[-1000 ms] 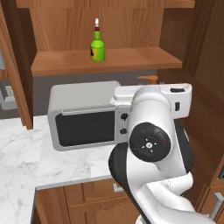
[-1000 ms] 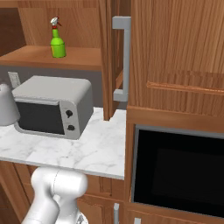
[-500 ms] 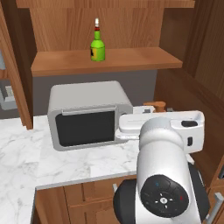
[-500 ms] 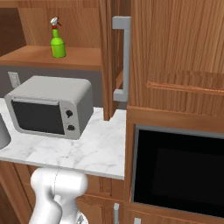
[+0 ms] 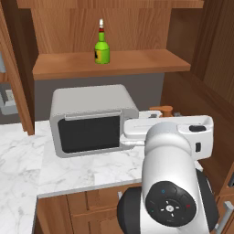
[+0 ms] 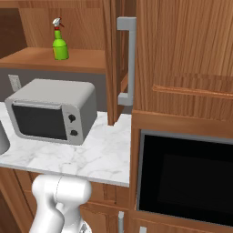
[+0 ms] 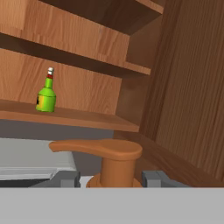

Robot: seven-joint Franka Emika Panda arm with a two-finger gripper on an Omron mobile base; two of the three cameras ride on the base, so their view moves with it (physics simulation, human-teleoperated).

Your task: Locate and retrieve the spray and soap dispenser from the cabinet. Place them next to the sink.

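The soap dispenser's orange pump top [image 7: 109,153] rises between my gripper's [image 7: 110,178] two finger tips, which are shut on the bottle; its body is hidden below. In the left base view the pump [image 5: 163,110] peeks over my white hand, just right of the microwave. The green spray [image 5: 102,47] [image 6: 59,41] [image 7: 46,94] stands upright on the shelf [image 5: 141,61] of the open wooden cabinet [image 6: 86,58]. The sink is out of view.
A grey microwave [image 5: 91,119] [image 6: 52,109] sits on the white marble counter [image 5: 23,155] [image 6: 107,154] under the shelf. The open cabinet door with its grey bar handle [image 6: 127,59] juts out to the right. A black oven front [image 6: 182,177] is set in the wall of cabinets at right.
My hand has come down and to the right from shelf height to counter height with the soap dispenser still in it. The spray has stayed on the shelf.
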